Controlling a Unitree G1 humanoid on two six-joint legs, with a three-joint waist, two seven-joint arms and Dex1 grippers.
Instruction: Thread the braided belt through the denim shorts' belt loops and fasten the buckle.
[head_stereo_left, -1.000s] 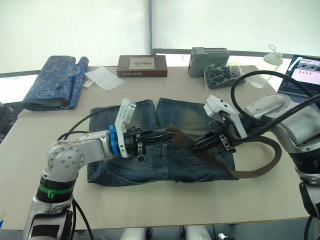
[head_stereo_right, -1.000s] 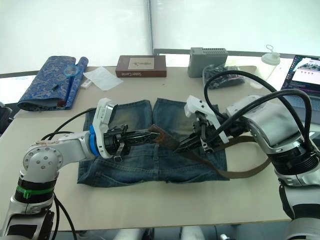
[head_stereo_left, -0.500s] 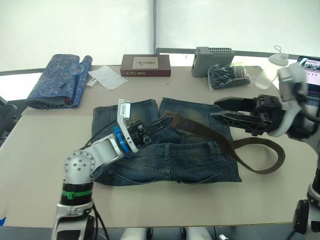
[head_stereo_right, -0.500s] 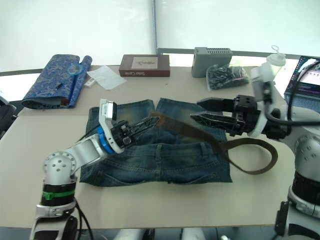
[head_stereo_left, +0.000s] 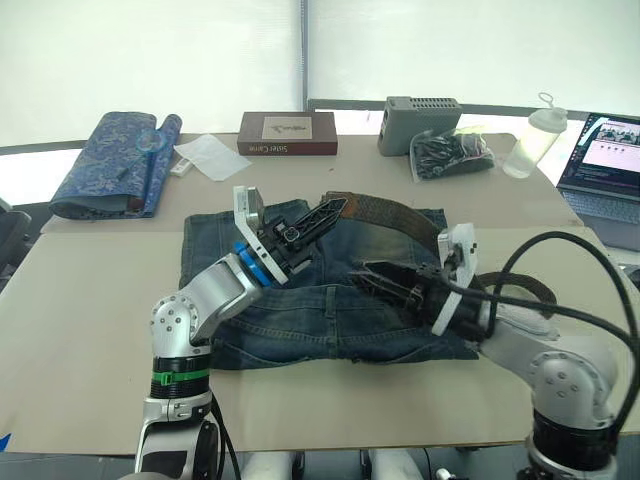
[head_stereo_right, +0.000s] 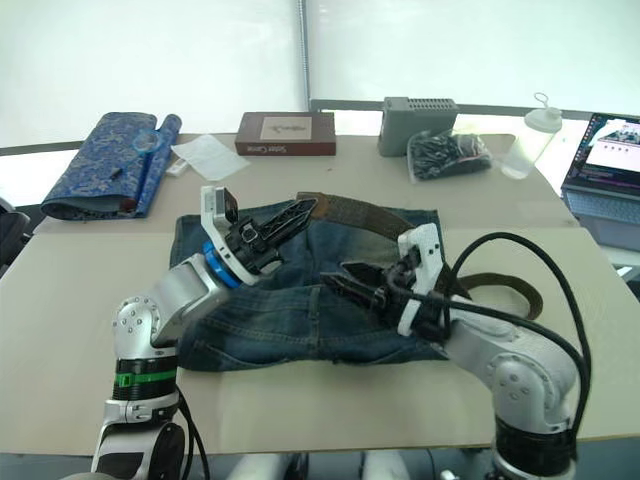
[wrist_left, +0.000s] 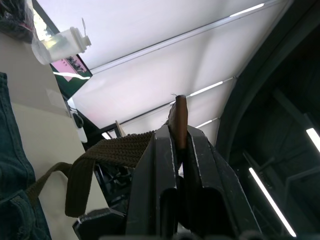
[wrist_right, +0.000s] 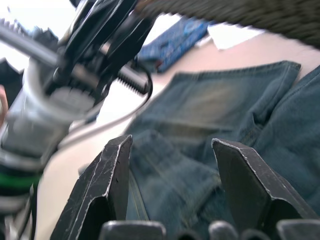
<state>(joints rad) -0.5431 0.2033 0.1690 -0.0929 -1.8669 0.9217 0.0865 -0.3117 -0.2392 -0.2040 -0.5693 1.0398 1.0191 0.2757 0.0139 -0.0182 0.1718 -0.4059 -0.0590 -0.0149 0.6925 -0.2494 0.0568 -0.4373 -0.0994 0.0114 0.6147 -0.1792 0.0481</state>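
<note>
Faded blue denim shorts (head_stereo_left: 330, 290) lie flat on a beige table (head_stereo_left: 90, 300), waistband toward the robot. The left gripper (head_stereo_left: 322, 213) has its two black fingers pinched shut on the tip of a dark brown braided leather belt (head_stereo_left: 395, 212), lifting that end above the shorts, probably to keep the strap free for feeding into a belt loop. From there the belt arcs across the legs and curls off past the shorts' right edge; its buckle cannot be made out. The right gripper (head_stereo_left: 385, 282) moves well above the waistband, fingers partly open and empty, likely reaching to take hold of the belt. A clear plastic bag (head_stereo_left: 450, 152) at the table's far side holds dark items
</note>
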